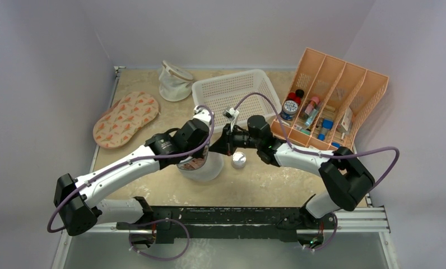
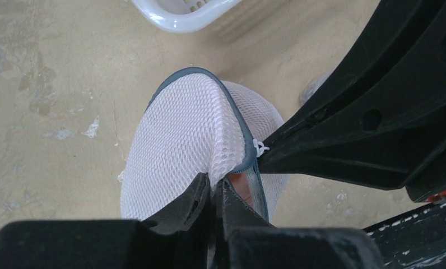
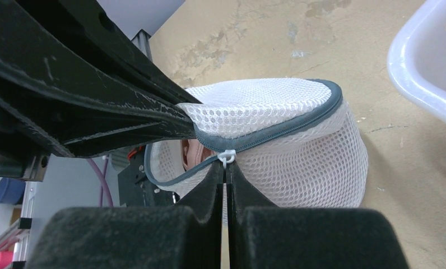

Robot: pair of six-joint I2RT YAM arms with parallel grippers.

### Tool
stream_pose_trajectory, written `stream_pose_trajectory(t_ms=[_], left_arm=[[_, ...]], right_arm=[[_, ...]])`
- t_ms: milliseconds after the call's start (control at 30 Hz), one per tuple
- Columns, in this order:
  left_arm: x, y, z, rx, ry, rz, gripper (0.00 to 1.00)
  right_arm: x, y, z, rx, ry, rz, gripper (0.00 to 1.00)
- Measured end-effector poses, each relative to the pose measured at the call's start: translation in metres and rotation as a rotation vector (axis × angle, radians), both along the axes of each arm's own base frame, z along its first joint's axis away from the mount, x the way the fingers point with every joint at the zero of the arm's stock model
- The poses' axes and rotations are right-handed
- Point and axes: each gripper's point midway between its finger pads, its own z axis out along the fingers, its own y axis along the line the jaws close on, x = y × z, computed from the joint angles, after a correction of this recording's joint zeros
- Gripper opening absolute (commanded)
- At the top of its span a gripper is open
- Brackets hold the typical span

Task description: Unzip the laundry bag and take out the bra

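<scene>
Unzipping the laundry bag point(image 3: 299, 151), right tool point(image 3: 225, 175) pinching the zipper pull point(image 3: 227, 156), left tool point(image 2: 214, 186) clamping the lid rim point(image 2: 238, 126); next, hauling the pull farther round.

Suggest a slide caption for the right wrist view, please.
Right gripper pinches the zipper pull of the laundry bag; left gripper holds its lid.

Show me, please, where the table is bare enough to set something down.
Bare tabletop lies between the oval pad, mesh pouch and white basket, and between the small jar and the front rail. It is crowded around the laundry bag and jar.
</scene>
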Motion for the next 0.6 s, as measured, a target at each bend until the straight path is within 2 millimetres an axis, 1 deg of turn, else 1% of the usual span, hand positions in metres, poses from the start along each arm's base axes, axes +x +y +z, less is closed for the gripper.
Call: stream_pose_trajectory(t_ms=[100, 233, 367, 467, 600], left_arm=[[-0.003, -0.002, 0.0, 0.016, 0.007, -0.048, 0.0], [-0.006, -0.003, 0.003, 0.026, 0.008, -0.095, 0.0], [-0.013, 0.0, 0.01, 0.022, 0.006, -0.137, 0.0], [-0.018, 0.0, 0.023, 0.0, -0.011, -0.161, 0.0], [-0.021, 0.001, 0.045, -0.044, -0.051, -0.188, 0.0]], right_arm=[[0.0, -0.003, 0.003, -0.005, 0.002, -0.015, 0.0], [-0.001, -0.006, -0.004, -0.037, 0.017, -0.021, 0.0], [0.004, -0.011, -0.004, -0.04, 0.011, -0.025, 0.0], [0.016, -0.018, -0.003, -0.035, -0.002, -0.034, 0.0], [0.031, -0.021, -0.009, -0.044, -0.014, -0.034, 0.0]])
